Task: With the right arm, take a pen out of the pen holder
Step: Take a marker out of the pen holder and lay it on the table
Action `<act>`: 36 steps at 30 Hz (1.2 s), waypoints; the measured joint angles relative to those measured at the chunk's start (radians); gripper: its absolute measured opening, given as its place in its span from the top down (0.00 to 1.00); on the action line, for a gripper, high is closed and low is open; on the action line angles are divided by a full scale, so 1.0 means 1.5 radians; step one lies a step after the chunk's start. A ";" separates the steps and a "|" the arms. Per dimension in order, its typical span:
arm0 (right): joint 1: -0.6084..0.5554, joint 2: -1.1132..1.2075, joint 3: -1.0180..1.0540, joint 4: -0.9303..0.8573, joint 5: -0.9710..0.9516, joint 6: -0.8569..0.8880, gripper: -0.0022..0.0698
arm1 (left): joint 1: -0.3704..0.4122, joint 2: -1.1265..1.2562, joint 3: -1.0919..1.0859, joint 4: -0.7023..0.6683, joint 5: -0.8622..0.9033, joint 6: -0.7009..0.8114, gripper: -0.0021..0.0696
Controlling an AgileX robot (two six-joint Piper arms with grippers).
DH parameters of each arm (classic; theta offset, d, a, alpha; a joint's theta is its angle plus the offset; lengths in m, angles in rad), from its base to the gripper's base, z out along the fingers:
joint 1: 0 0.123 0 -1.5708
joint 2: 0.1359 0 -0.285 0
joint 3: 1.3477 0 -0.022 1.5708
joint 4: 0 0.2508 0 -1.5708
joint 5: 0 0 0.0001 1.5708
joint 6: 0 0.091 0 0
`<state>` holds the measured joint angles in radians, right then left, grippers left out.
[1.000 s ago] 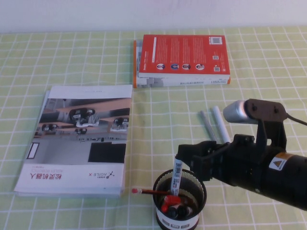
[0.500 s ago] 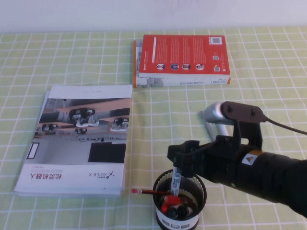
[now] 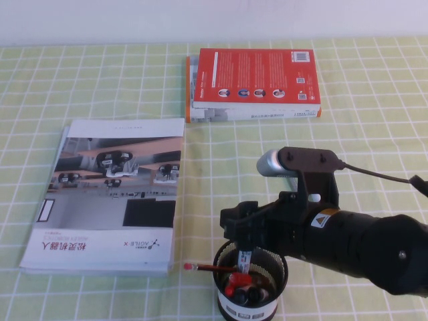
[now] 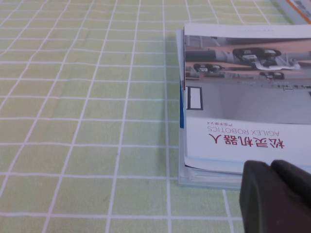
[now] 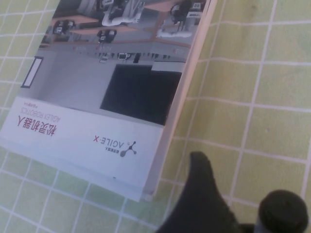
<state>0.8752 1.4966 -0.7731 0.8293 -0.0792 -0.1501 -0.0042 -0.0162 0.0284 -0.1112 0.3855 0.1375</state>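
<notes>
A black mesh pen holder (image 3: 227, 264) stands at the near edge of the table. It holds an upright white-barrelled pen (image 3: 245, 259), a red-tipped pencil (image 3: 207, 267) leaning out to the left, and dark and red caps. My right gripper (image 3: 242, 231) is open right above the holder, its jaws on either side of the upright pen's top. In the right wrist view one black finger (image 5: 199, 194) stands beside the pen's dark round cap (image 5: 283, 211). My left gripper (image 4: 272, 167) is shut, out of the high view, back from the booklet's near edge.
A large AgileX booklet (image 3: 114, 194) lies left of the holder, also seen as the booklet (image 5: 107, 87) from the right wrist. A red book (image 3: 254, 80) on a stack lies at the back. Green checked cloth (image 3: 221, 160) covers the table.
My right arm has slid left and a little nearer, bringing its gripper from beside the holder to over the upright pen's top. Nothing else has moved.
</notes>
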 joint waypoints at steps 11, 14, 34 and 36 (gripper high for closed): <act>0.000 0.001 0.000 0.000 0.000 -0.018 0.63 | 0.000 0.000 0.000 0.000 0.000 0.000 0.98; 0.000 0.001 0.000 0.000 0.000 -0.018 0.74 | 0.000 0.000 0.000 0.000 0.000 0.000 0.98; 0.002 -0.001 0.000 -0.001 0.001 -0.035 0.85 | 0.000 0.000 0.000 0.000 0.000 0.000 0.98; 0.002 -0.002 0.000 -0.002 0.004 -0.037 0.85 | 0.000 0.000 0.000 0.000 0.000 0.000 0.98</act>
<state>0.8783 1.4929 -0.7731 0.8256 -0.0730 -0.2051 -0.0042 -0.0162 0.0284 -0.1112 0.3855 0.1375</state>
